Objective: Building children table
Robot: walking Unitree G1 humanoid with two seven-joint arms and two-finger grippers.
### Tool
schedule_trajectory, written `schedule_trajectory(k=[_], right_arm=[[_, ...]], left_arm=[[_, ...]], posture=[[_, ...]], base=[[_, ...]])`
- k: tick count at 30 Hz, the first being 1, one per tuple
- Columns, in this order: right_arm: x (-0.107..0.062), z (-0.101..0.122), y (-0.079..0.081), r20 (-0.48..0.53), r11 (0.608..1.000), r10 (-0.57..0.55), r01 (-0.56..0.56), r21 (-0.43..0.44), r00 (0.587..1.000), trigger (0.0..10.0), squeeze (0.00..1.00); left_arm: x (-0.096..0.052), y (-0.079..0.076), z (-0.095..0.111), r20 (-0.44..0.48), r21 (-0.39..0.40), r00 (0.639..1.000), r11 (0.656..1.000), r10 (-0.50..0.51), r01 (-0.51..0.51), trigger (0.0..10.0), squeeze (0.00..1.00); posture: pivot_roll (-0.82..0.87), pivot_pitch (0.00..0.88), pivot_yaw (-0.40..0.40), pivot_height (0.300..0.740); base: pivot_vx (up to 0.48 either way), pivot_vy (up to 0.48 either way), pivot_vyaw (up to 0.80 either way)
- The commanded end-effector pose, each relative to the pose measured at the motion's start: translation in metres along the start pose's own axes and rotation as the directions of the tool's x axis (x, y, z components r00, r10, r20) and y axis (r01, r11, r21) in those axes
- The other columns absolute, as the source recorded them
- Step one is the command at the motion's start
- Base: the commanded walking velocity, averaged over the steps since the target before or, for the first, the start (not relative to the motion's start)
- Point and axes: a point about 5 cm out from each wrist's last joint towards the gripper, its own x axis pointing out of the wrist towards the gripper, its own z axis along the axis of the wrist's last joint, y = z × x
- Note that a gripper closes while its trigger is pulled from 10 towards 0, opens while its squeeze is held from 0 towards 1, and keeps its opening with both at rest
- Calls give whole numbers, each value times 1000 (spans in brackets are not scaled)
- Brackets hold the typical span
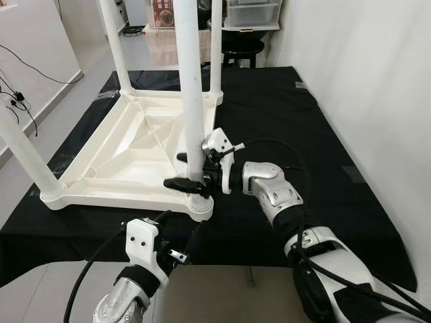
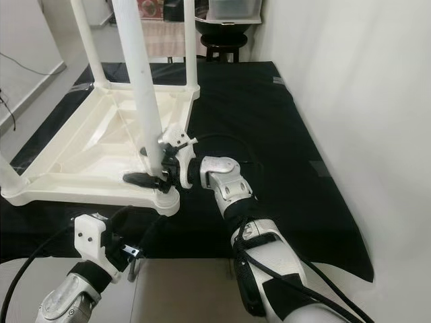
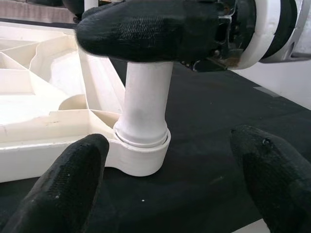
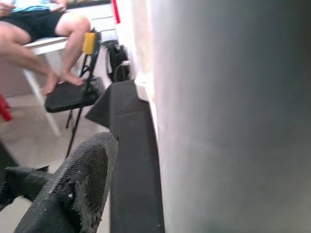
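Gripping smooth white round leg — right hand.

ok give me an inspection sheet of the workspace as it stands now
surface: black mat spread on a table, beside a white wall.
job's things: white table top lying upside down on the mat; four white legs stand in its corner sockets; near leg upright in the near corner socket.
clutter: nothing seen on the mat.
grippers: right hand has a finger on each side of the near leg just above the socket; left hand open, low, aimed at that socket, apart from it.
cables: black cables along both arms; loose wires on the floor at far left.
surroundings: stool and plastic bins beyond the mat; a seated person's legs.
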Motion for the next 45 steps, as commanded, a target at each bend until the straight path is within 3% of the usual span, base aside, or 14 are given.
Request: schedule_trajectory(k=[1, 16, 17, 20, 21, 24, 29, 30, 32, 33, 34, 42, 43, 45], right_arm=[[4, 4, 1, 11, 999, 31, -31, 18, 999, 0, 0], [-26, -7, -20, 31, 973, -232, 232, 10, 972, 0, 0], [-30, -15, -27, 9, 885, -465, 465, 29, 885, 0, 0], [-30, -15, -27, 9, 885, -465, 465, 29, 885, 0, 0], [-44, -31, -32, -79, 637, -767, 771, 24, 637, 0, 0], [-14, -57, 21, -100, 633, -771, 775, 0, 629, 0, 0], [4, -57, 42, -71, 726, -686, 688, 13, 724, 0, 0], [6, -56, 38, -76, 744, -666, 668, 1, 742, 10000, 0], [6, -55, 37, -73, 754, -655, 656, -1, 752, 10000, 0], [6, -52, 34, -58, 769, -639, 639, -14, 767, 10000, 635], [7, -49, 31, -36, 794, -607, 608, -2, 794, 10000, 1000], [16, -18, 20, 50, 941, -336, 337, -22, 941, 10000, 1000], [14, -14, 23, 36, 966, -251, 253, -50, 967, 10000, 0], [12, -11, 22, 20, 982, -166, 167, -85, 986, 10000, 0]], left_arm=[[-2, 0, -3, -12, -3, 1000, 1000, 3, -3, 10000, 0], [-3, -1, -1, -12, -8, 1000, 1000, -1, 1, 10000, 0], [-4, -1, -1, -12, -7, 1000, 1000, 0, -1, 10000, 0], [-4, -1, -1, -12, -7, 1000, 1000, 0, -1, 10000, 0], [-5, 0, 0, -12, -5, 1000, 1000, 2, -2, 10000, 0], [-6, 1, 0, -15, -2, 1000, 1000, 4, -4, 10000, 0], [-5, 1, 0, -18, -1, 1000, 1000, 3, -3, 10000, 0], [-5, 1, 0, -17, -3, 1000, 1000, 4, -4, 10000, 0], [-5, 1, 0, -17, -3, 1000, 1000, 5, -5, 10000, 0], [-5, 2, 0, -18, -4, 1000, 1000, 3, -3, 10000, 0], [-4, 2, 0, -18, -5, 1000, 1000, 2, -2, 10000, 0], [-4, 3, -1, -21, -3, 1000, 1000, 1, -1, 10000, 0], [-4, 3, -1, -21, -3, 1000, 1000, 2, -2, 10000, 0], [-3, 3, -1, -22, -2, 1000, 1000, 3, -3, 10000, 0]], posture=[[25, 48, 6, 740], [10, 68, -1, 740], [5, 74, -3, 740], [5, 74, -3, 740], [-4, 78, 0, 740], [-13, 77, 15, 740], [3, 76, 16, 740], [2, 76, 16, 740], [2, 76, 16, 740], [1, 71, 19, 740], [1, 71, 19, 740], [18, 61, 21, 740], [25, 54, 20, 740], [31, 51, 19, 740]], base=[[0, 0, 0], [0, 0, 0], [0, 0, 0], [0, 0, 0], [0, 0, 0], [0, 0, 0], [0, 0, 0], [0, 0, 0], [0, 0, 0], [0, 0, 0], [0, 0, 0], [0, 0, 0], [0, 0, 0], [0, 0, 0]])
